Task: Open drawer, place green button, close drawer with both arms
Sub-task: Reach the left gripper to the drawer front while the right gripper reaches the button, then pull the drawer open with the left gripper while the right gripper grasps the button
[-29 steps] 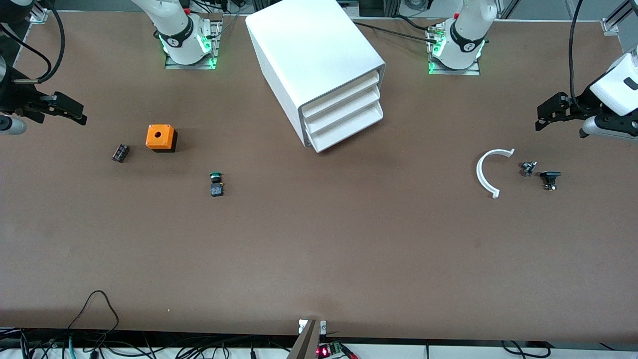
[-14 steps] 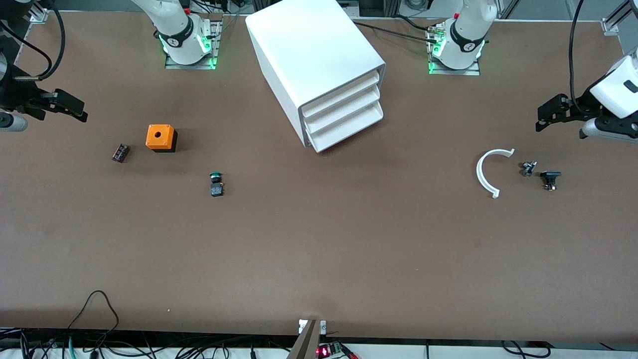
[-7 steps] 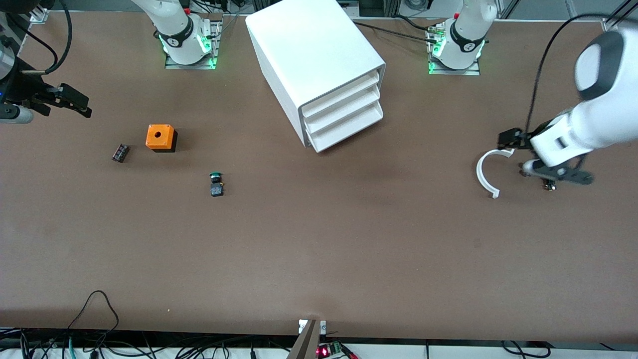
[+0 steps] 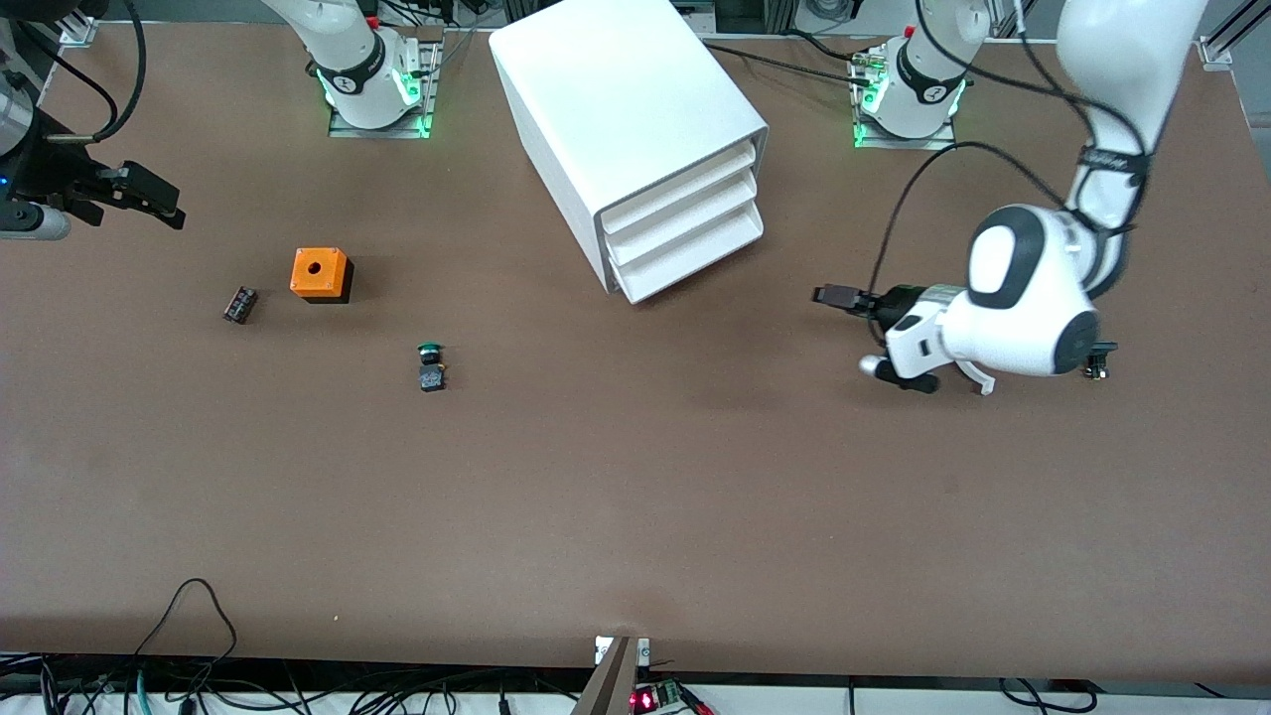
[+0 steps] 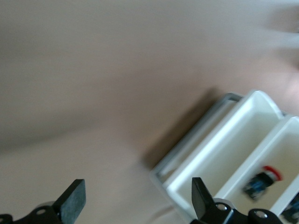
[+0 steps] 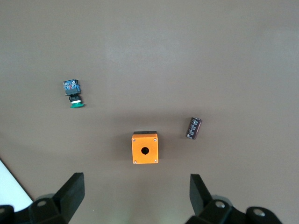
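The white cabinet (image 4: 616, 99) stands between the two bases. All three drawers are shut, and the lowest drawer (image 4: 692, 260) sits just above the table. The button (image 4: 431, 365), black with a green cap, lies on the table nearer the front camera than the orange box (image 4: 320, 273). It also shows in the right wrist view (image 6: 72, 93). My left gripper (image 4: 839, 296) is open and empty, low over the table beside the drawer fronts. The left wrist view shows the left gripper (image 5: 135, 200) facing the cabinet's drawers (image 5: 224, 154). My right gripper (image 4: 149, 199) is open and empty over the right arm's end of the table, and shows in the right wrist view (image 6: 135, 193).
A small dark reddish block (image 4: 239, 304) lies beside the orange box. A white curved piece (image 4: 981, 378) and a small black part (image 4: 1096, 357) lie partly under my left arm. A red-capped part (image 5: 264, 179) shows inside one drawer.
My left arm has swung from the left arm's end of the table toward the cabinet's drawer fronts and now covers the white curved piece. The right gripper has shifted only slightly.
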{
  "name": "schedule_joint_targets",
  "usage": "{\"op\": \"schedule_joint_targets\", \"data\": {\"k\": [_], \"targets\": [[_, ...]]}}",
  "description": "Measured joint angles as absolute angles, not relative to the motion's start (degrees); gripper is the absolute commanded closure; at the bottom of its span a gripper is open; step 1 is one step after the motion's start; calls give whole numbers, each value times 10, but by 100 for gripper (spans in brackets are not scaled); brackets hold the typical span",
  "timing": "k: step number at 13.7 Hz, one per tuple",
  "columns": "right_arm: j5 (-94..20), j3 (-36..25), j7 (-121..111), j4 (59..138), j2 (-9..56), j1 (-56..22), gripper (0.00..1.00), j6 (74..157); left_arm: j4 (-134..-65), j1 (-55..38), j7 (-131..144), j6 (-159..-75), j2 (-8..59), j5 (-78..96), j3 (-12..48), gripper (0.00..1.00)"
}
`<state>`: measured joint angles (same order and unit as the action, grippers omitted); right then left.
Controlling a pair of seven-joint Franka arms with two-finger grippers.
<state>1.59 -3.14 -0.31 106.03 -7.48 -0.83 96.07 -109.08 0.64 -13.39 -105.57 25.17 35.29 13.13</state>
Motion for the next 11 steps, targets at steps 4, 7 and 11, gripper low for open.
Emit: {"op": "schedule_joint_targets", "data": {"k": [4,7,11], "targets": [[14,-28,-4,1048,-33,-9,0,962,-1119,-44,-213,-1063,313,520,134,2],[4,-25,-5,1045,16,-12,0,963,-1145,-82,-262,-1086,340,562,137,10],[-1,-20,-3,1032,84,-89,0,1002,-1160,-102,-266,-1107,345,564,153,49]]}}
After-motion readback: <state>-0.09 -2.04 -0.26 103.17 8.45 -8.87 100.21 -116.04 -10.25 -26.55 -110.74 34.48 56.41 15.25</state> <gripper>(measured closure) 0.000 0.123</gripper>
